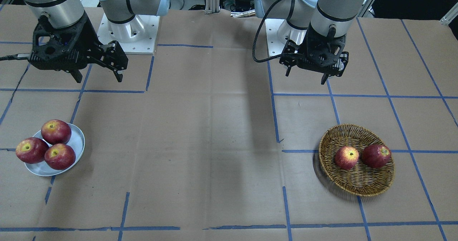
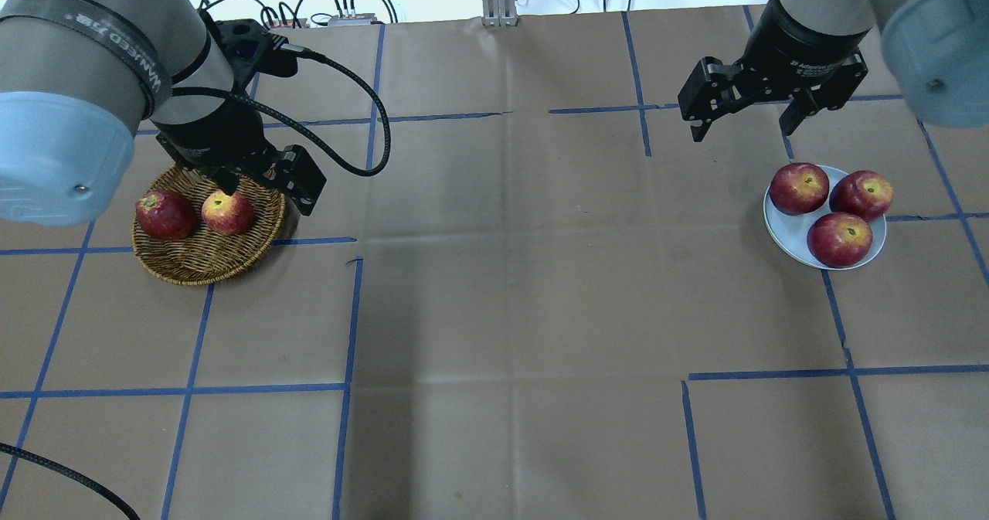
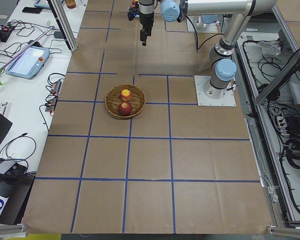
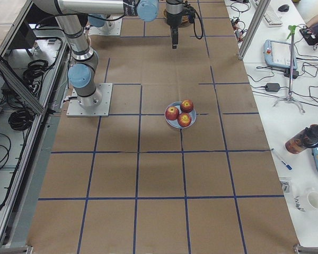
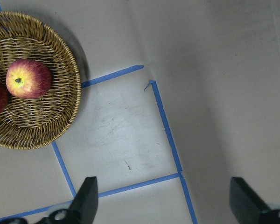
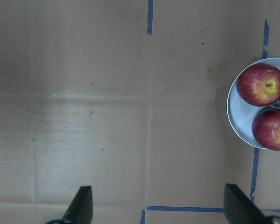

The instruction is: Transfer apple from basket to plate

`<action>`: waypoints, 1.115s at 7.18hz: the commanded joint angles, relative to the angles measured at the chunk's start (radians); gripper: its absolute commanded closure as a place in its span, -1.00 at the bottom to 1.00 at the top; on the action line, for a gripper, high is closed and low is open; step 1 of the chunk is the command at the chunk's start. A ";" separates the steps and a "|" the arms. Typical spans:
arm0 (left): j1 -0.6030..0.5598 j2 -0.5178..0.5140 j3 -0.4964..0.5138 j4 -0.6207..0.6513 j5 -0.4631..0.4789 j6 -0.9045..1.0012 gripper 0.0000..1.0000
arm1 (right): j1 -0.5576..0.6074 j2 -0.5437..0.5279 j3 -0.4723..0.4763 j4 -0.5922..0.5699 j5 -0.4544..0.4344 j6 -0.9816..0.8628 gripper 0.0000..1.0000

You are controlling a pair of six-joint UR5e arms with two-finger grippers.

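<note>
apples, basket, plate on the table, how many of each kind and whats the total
basket: 1
plate: 1
apples: 5 (the lighter streaked apple and a darker apple in the basket; three plate apples)
total: 7

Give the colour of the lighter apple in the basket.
The apple is red with yellow streaks; best in left wrist view.
</note>
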 commanded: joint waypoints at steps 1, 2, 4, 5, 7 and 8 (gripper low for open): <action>0.000 0.000 0.003 -0.001 0.000 0.000 -0.98 | 0.000 0.000 0.000 0.000 0.000 0.001 -1.00; 0.000 0.000 0.005 -0.001 0.000 0.000 -0.98 | 0.000 0.000 0.000 0.000 0.000 0.001 -1.00; 0.011 0.000 0.014 -0.001 0.003 0.002 -0.98 | 0.000 -0.002 0.000 0.002 -0.002 0.001 -1.00; 0.012 0.000 0.014 -0.001 0.003 -0.006 -0.98 | 0.000 0.000 0.000 0.000 0.000 0.001 -1.00; 0.014 -0.002 0.016 -0.047 0.006 -0.001 -0.98 | 0.000 0.000 0.000 0.002 -0.002 0.001 -1.00; 0.014 0.002 0.016 -0.049 0.009 -0.002 -0.98 | 0.000 -0.002 0.000 0.002 -0.002 0.001 -1.00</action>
